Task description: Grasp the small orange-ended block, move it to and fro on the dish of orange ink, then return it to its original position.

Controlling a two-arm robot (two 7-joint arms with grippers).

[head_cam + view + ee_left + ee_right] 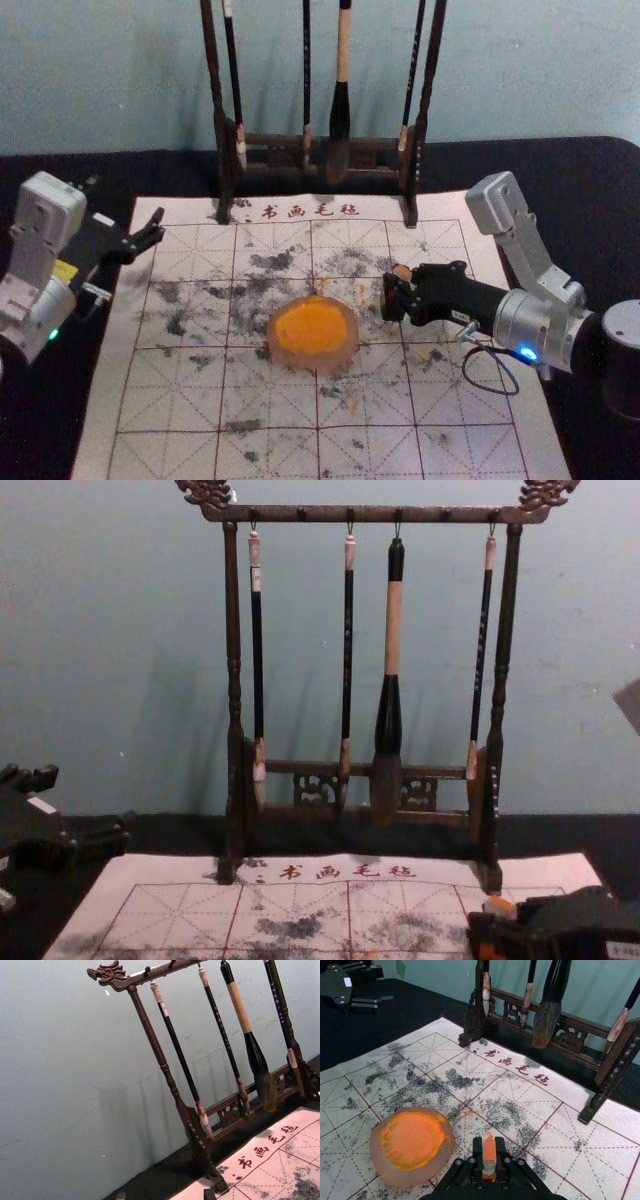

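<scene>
Pale wall (510,60) behind black tablecloth (590,220)

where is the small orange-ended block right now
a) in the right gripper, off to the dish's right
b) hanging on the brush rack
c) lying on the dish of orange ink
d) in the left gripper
a: the right gripper has its fingers closed on the block, to the right of the dish of orange ink.
</scene>
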